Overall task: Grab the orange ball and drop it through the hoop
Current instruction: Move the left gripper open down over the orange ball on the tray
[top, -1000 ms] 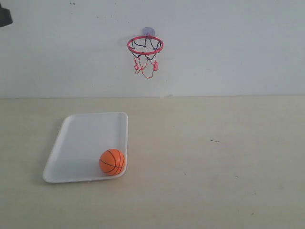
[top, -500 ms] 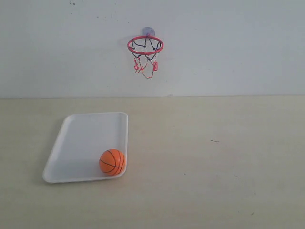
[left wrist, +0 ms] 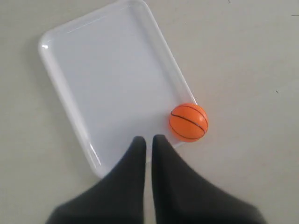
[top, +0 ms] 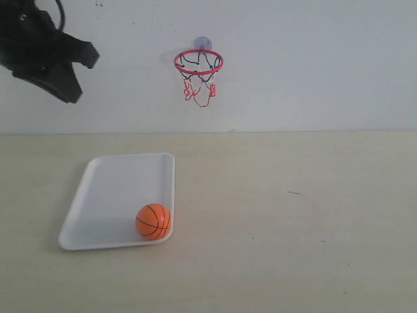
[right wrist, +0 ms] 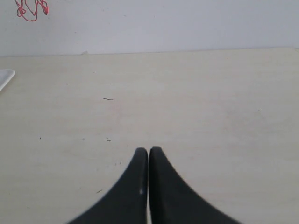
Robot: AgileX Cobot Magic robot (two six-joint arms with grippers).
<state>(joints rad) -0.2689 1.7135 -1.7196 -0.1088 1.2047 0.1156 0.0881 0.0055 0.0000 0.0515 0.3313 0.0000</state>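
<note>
The orange ball [top: 153,222] with black seams rests in the near right corner of a white tray [top: 114,186]. In the left wrist view the orange ball [left wrist: 188,122] lies against the tray [left wrist: 103,74] rim, a little to one side of my left gripper [left wrist: 148,138]. That gripper hovers high above the tray with its fingers nearly together and nothing between them. The hoop [top: 199,62], a red ring with a dark and red net, is stuck to the back wall by a suction cup. My right gripper [right wrist: 149,150] is shut and empty over bare table.
The left arm [top: 42,52] shows as a dark shape at the upper left of the exterior view, well above the table. A bit of the red net [right wrist: 30,9] and a tray corner [right wrist: 4,76] appear in the right wrist view.
The left arm has swung into the upper left of the exterior view, where only a sliver or nothing showed before. Ball, tray and hoop have not moved.
</note>
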